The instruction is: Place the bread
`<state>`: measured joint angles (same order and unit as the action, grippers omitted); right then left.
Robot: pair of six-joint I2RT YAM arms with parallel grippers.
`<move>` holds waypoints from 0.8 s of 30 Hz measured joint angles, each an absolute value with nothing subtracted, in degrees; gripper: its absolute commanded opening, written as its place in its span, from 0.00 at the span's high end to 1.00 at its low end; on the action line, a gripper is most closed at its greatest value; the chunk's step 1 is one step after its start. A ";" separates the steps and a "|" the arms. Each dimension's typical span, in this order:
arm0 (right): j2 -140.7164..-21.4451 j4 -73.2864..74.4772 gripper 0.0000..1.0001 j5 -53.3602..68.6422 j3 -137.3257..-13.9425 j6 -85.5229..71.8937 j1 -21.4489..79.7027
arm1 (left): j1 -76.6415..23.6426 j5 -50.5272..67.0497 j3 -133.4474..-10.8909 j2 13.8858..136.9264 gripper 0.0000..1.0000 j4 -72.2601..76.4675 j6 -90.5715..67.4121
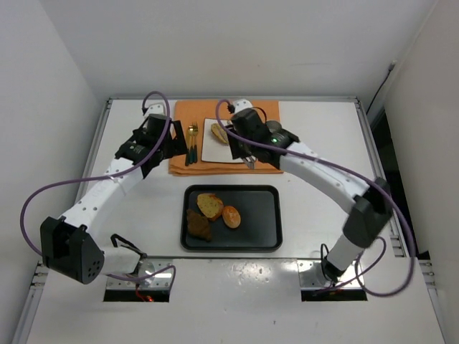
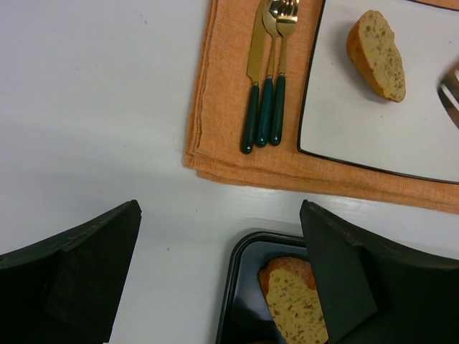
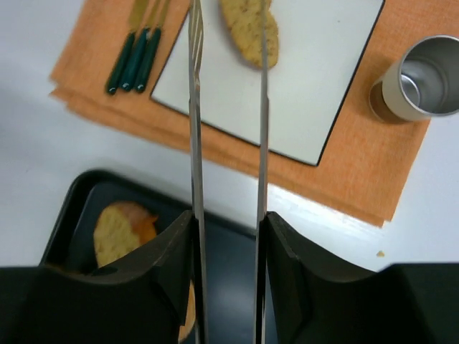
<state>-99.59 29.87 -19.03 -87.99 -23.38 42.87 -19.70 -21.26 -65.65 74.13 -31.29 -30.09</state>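
An oval bread slice (image 1: 219,132) lies on the white plate (image 1: 209,152); it also shows in the left wrist view (image 2: 376,54) and the right wrist view (image 3: 247,29). A round toasted slice (image 1: 209,205) and a glossy bun (image 1: 231,216) lie in the black tray (image 1: 265,229). My right gripper (image 1: 245,147) (image 3: 228,222) is shut on metal tongs (image 3: 195,107). The tongs' blades stand apart with nothing between them, their tips (image 2: 450,93) just right of the oval slice. My left gripper (image 1: 166,150) (image 2: 220,215) is open and empty over the table at the tray's far left corner.
A darker lumpy piece (image 1: 199,225) lies in the tray beside the bread. An orange placemat (image 1: 265,109) holds the plate, gold cutlery with green handles (image 2: 265,79), and a metal cup (image 3: 423,75) right of the plate.
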 measured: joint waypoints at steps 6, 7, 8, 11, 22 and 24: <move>-81.41 30.87 0.54 -11.94 -70.96 -23.40 45.28 | -19.35 -21.87 -65.60 73.49 0.01 -31.27 -30.30; -79.53 31.97 0.53 -10.39 -68.49 -23.57 45.98 | -19.35 -21.89 -65.60 73.49 0.01 -31.27 -30.28; -77.87 32.84 0.53 -8.47 -65.80 -23.86 46.61 | -19.35 -21.91 -65.60 73.49 0.01 -31.31 -30.28; -74.59 35.48 0.52 -4.60 -59.96 -24.69 48.90 | -19.35 -21.93 -65.60 73.49 0.01 -31.29 -30.28; -71.20 42.13 0.48 -0.10 -55.22 -27.53 54.37 | -19.33 -21.54 -65.60 74.39 0.01 -31.29 -30.50; -71.26 42.35 0.48 0.10 -54.46 -27.68 54.98 | -19.33 -21.41 -65.60 74.41 0.01 -31.31 -30.48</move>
<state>-71.26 42.35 0.10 -54.46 -27.68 54.98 -19.33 -21.41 -65.60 74.41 -31.31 -30.48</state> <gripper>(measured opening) 0.523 0.992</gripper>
